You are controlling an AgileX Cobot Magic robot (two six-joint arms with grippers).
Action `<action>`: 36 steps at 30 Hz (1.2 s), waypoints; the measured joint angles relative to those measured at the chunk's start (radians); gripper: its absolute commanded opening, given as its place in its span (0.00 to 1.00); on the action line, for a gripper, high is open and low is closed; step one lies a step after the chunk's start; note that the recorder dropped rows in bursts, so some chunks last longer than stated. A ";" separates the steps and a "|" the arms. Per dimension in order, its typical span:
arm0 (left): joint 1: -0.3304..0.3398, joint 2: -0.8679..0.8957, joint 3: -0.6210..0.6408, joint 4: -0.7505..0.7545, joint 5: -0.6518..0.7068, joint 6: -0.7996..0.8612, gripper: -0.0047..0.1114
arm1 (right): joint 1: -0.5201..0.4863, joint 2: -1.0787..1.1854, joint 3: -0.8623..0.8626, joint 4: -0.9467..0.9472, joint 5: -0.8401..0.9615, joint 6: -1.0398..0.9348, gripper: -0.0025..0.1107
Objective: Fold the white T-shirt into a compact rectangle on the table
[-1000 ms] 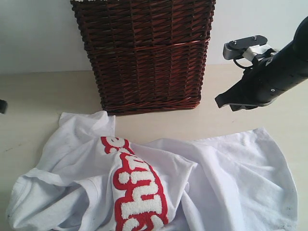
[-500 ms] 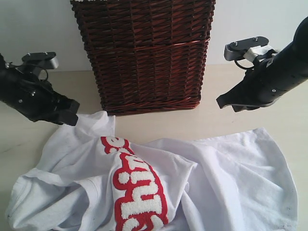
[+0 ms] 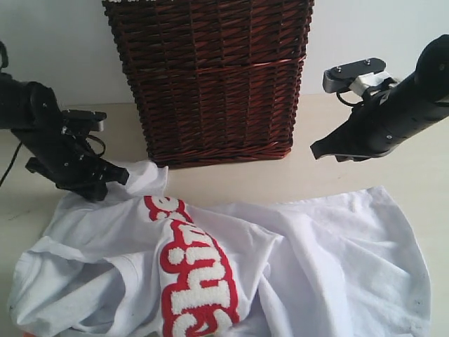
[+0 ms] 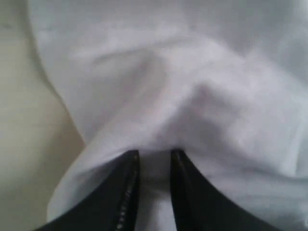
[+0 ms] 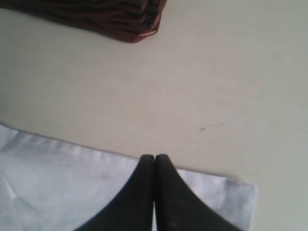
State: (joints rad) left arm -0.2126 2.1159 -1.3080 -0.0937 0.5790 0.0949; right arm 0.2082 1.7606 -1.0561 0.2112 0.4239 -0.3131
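Observation:
The white T-shirt (image 3: 316, 246) lies crumpled on the table (image 3: 231, 184), its red-edged fuzzy letters (image 3: 193, 270) running down a fold near the middle. My left gripper (image 3: 112, 184) is down at the shirt's far left edge. In the left wrist view its jaws (image 4: 154, 153) stand narrowly apart with a pinch of white cloth (image 4: 192, 86) between them. My right gripper (image 3: 317, 149) hovers above bare table beyond the shirt's far right edge. In the right wrist view it (image 5: 154, 157) is shut and empty, over the shirt's hem (image 5: 57, 183). The neck tag is not visible.
A tall dark brown wicker basket (image 3: 210, 77) stands at the back centre, close behind the shirt; its base corner (image 5: 96, 14) shows in the right wrist view. Pale table (image 5: 216, 82) lies between basket and hem. A white wall rises behind.
My left arm came in from the left and dropped onto the shirt's far left edge. The cloth and letters there shifted slightly leftward. The right arm barely moved.

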 measured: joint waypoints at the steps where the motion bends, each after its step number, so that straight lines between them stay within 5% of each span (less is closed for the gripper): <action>1: 0.000 0.016 -0.031 0.068 0.025 -0.060 0.26 | 0.000 0.000 0.000 0.000 -0.008 0.000 0.02; 5: 0.025 0.067 -0.131 0.252 0.077 -0.188 0.26 | 0.000 0.000 0.000 0.000 -0.023 0.000 0.02; 11: 0.063 0.090 -0.198 0.277 0.081 -0.216 0.31 | 0.000 0.000 0.000 0.000 -0.027 0.000 0.02; 21: 0.063 -0.127 -0.192 -0.037 0.214 0.048 0.36 | 0.000 0.000 0.000 0.000 0.065 -0.031 0.14; 28: 0.020 -0.350 0.063 -0.208 0.284 0.187 0.36 | 0.000 0.000 -0.004 -0.027 0.237 -0.051 0.15; 36: -0.210 -0.555 0.417 -0.219 0.303 0.247 0.45 | 0.000 0.002 0.045 -0.022 0.216 -0.051 0.15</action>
State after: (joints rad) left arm -0.4222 1.5605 -0.8910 -0.3131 0.8816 0.3421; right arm 0.2082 1.7627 -1.0110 0.1895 0.6397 -0.3645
